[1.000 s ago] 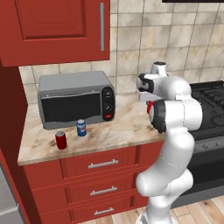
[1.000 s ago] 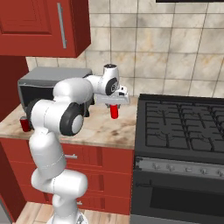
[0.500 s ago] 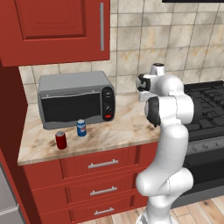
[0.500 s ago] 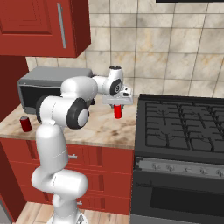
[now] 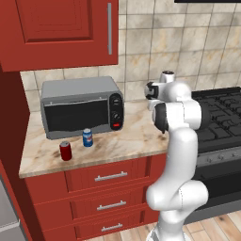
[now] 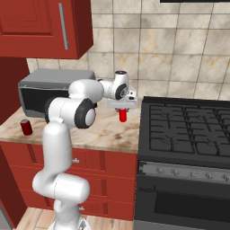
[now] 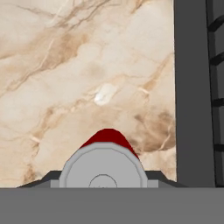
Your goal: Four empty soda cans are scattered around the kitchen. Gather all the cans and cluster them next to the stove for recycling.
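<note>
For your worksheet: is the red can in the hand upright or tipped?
Upright: the red silver-topped can hangs vertically beneath the hand, above the marble counter.

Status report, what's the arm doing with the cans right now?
Gripper shut on red can, held above the counter beside the stove. Second red can and blue can wait by the toaster oven. Drop spot unobstructed.

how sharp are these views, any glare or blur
Left base view: crisp, evenly lit, soft shadows under the toaster oven. Right base view: sharp, held red can clear. Hand view: pale glare spot on the counter, can top soft up close.
</note>
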{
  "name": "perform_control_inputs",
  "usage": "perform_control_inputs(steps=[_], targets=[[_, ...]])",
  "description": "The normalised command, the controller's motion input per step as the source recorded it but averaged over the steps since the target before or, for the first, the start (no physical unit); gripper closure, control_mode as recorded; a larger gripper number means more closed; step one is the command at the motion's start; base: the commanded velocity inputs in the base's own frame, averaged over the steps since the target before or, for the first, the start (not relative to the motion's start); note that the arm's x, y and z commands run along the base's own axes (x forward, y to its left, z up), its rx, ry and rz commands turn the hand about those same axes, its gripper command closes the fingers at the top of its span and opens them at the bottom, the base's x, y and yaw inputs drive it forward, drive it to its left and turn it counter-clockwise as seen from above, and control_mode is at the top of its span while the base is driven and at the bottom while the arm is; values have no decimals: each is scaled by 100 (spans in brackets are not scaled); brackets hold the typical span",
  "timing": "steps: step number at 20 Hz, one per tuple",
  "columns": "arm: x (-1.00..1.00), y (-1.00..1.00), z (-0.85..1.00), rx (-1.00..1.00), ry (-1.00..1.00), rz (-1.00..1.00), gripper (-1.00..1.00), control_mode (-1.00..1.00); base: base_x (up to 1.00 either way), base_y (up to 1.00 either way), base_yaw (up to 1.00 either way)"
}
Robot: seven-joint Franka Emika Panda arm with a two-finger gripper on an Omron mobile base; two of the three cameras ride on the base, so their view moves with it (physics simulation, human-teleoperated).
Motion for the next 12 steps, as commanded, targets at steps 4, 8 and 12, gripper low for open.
perform_control_inputs(steps=[4, 8, 12], targets=[[32, -4, -18, 0, -1, 5, 100, -100, 0, 0, 0], [30, -3, -25, -2, -4, 5, 100, -100, 0, 0, 0], [30, -6, -25, -3, -6, 3, 100, -100, 0, 0, 0]])
